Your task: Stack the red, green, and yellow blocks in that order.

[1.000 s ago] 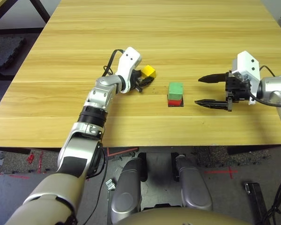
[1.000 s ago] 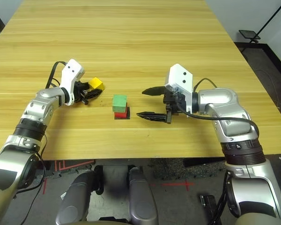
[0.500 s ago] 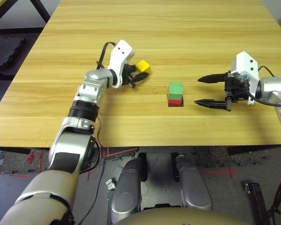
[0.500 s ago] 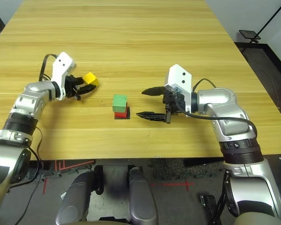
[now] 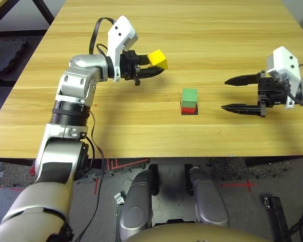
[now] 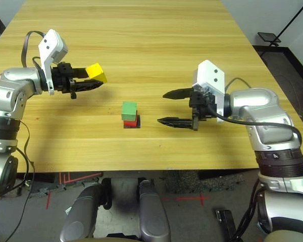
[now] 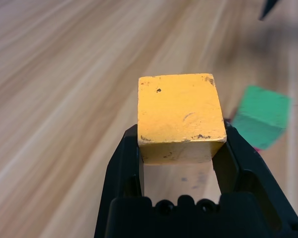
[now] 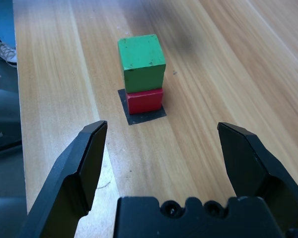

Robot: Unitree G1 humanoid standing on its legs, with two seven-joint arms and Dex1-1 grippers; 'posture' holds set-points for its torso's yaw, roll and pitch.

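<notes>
Progress: two of the three layers are sitting in place; the green block [image 5: 190,95] is resting squarely on the red block [image 5: 188,107], which is sitting on a small black patch [image 8: 142,113] on the table [image 5: 202,30].
Left to do: the yellow block [image 5: 157,59] is not yet on the pile; by my judgement it needs carrying over the green block, lowering onto its top face and letting go.
Left gripper [image 5: 152,68]: its two black fingers are pinching the yellow block between their tips, holding it up clear of the table; the wrist view is showing the block gripped on two opposite sides, with its top face showing.
Yellow block relative to left gripper: sitting right at the fingertips, touching both fingers.
Pile relative to left gripper: lying ahead of the fingertips, off to one side and lower down, well apart from the held block.
Right gripper [image 5: 241,93]: its fingers are spread wide and holding nothing, pointing toward the pile.
Pile relative to right gripper: standing straight ahead of the open fingers, near but not between them and not touching.
</notes>
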